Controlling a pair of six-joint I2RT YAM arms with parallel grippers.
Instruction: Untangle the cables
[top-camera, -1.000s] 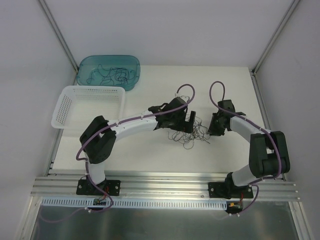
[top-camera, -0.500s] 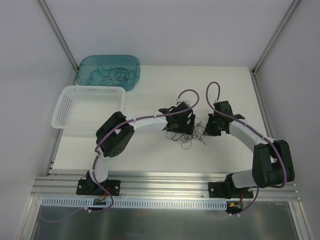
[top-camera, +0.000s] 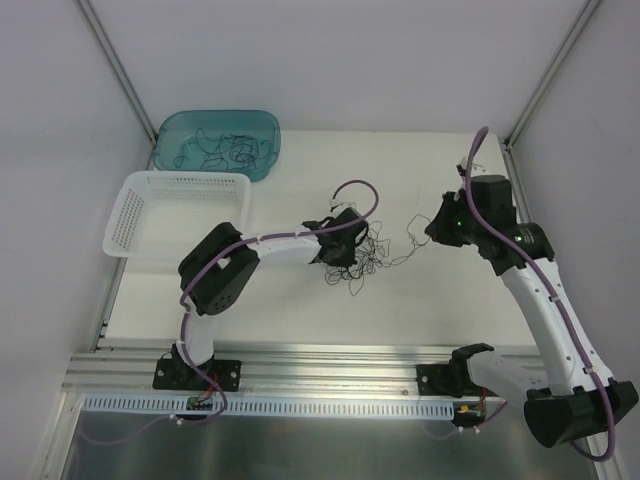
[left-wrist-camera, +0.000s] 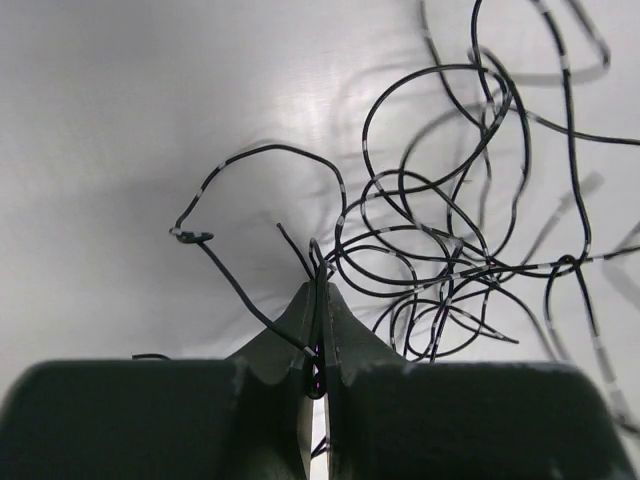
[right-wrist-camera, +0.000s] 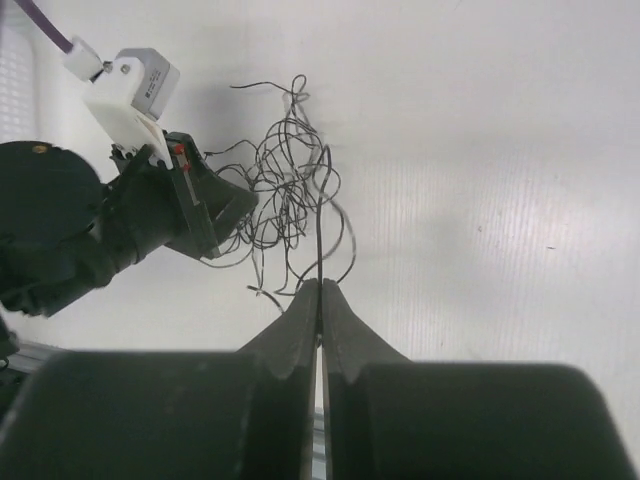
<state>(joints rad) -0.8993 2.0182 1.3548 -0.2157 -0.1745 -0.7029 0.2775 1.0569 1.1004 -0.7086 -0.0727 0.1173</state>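
**White table, one knot, two pinches: draw the strand out slowly**

White tabletop (top-camera: 300, 300) carries the snarl of hair-thin, dark blue-black curly cables (top-camera: 362, 260) near its middle, between the two arms. The left gripper (left-wrist-camera: 318, 305) has its fingers pressed together on a strand at the clump's edge, anchoring it low over the surface. The right gripper (right-wrist-camera: 320, 298), higher and off to the right, is closed on a single wire that makes an open, kinked loop by the fingers, then winds back into the clump. Whether both hold the same wire cannot be told.

The step looks like pulling one cable free. To do it well, the right arm should draw gently along the wire's own line. If the whole knot lifts, loops are probably snagged, and easing off beats tugging. The left should grip firmly without dragging.
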